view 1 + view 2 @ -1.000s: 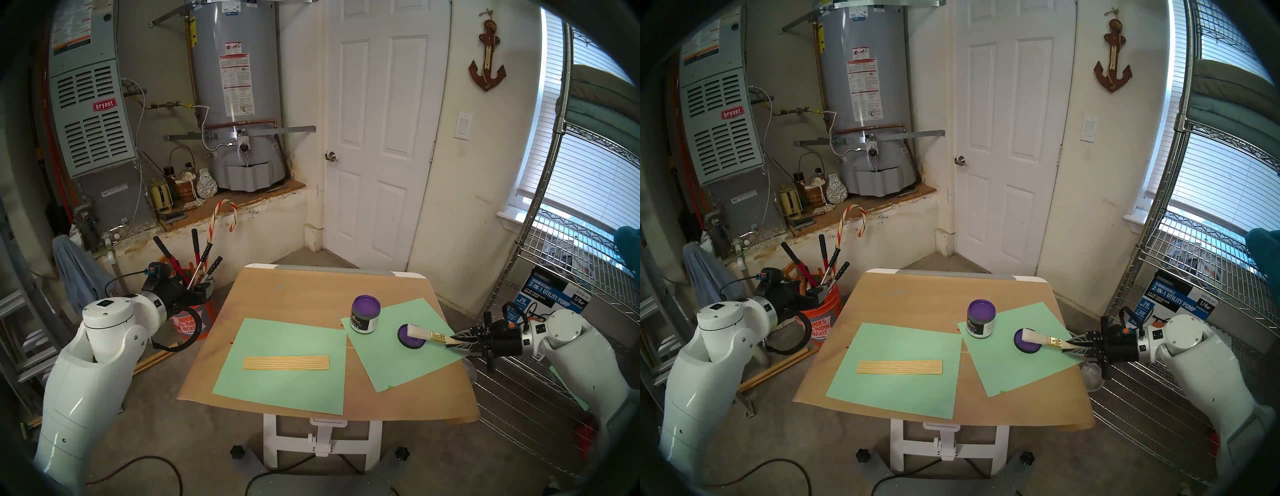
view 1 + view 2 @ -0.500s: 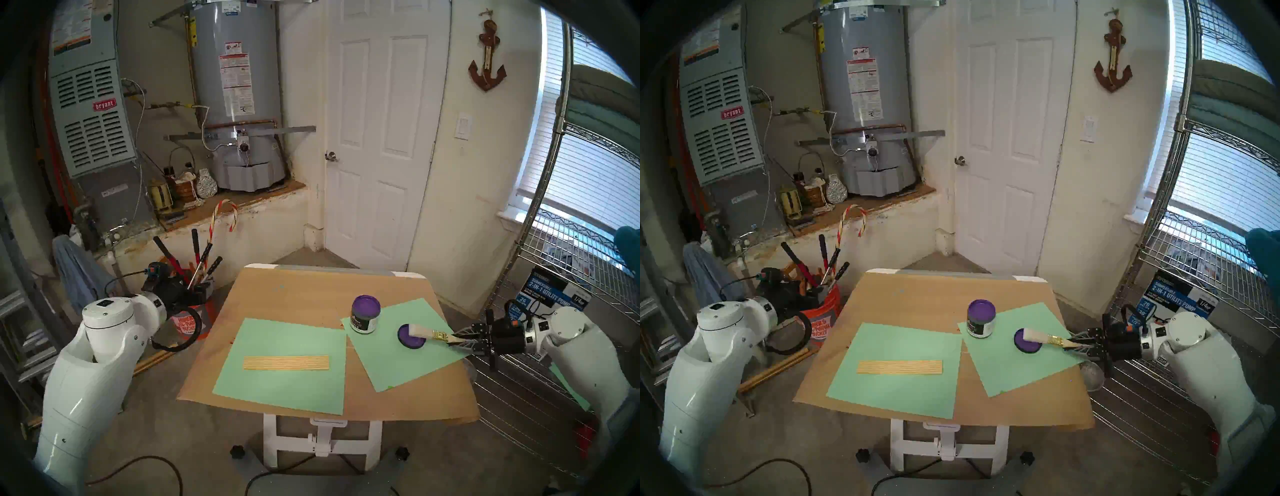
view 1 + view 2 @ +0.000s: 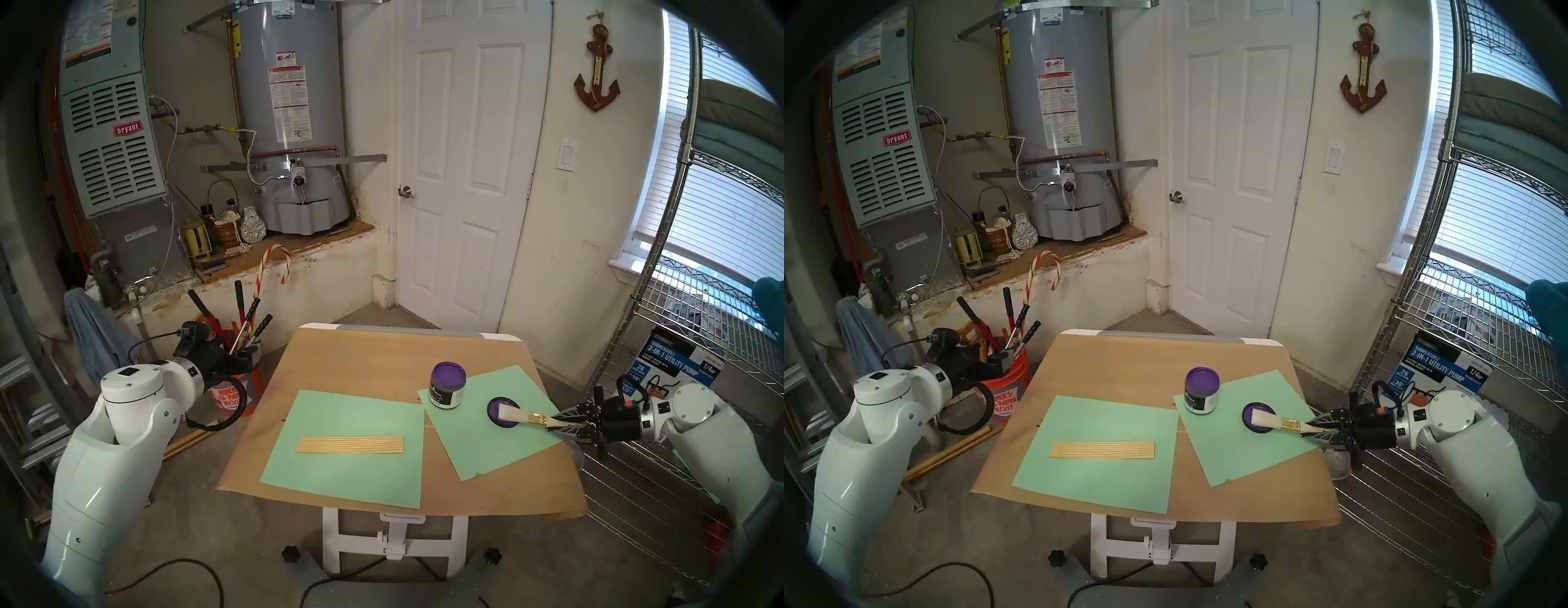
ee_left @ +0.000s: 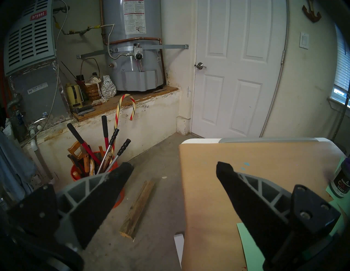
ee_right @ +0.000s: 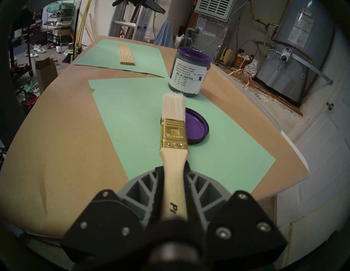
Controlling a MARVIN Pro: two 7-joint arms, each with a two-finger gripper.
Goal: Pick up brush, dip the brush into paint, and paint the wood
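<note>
The right gripper [image 5: 173, 170] has its jaws pinching the pale wooden-handled flat brush [image 5: 173, 132], its white bristles clean, above the purple-coated lid [image 5: 197, 128]; the left gripper [image 4: 172, 170] has its jaws spread; dipping and painting the pale striped wood strip [image 3: 351, 445] remain.

Glossy paint [image 5: 195, 126], brass-coloured ferrule [image 5: 173, 133]

Glossy white arm shells [image 3: 106, 458] end in black wrists with looping black cables and grey-ribbed, black-padded fingers [image 4: 113, 187].

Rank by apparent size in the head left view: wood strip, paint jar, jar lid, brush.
1. wood strip, clearly longest.
2. brush, though its handle end is hidden in the right gripper.
3. paint jar, clearly taller than the lid.
4. jar lid.
</note>
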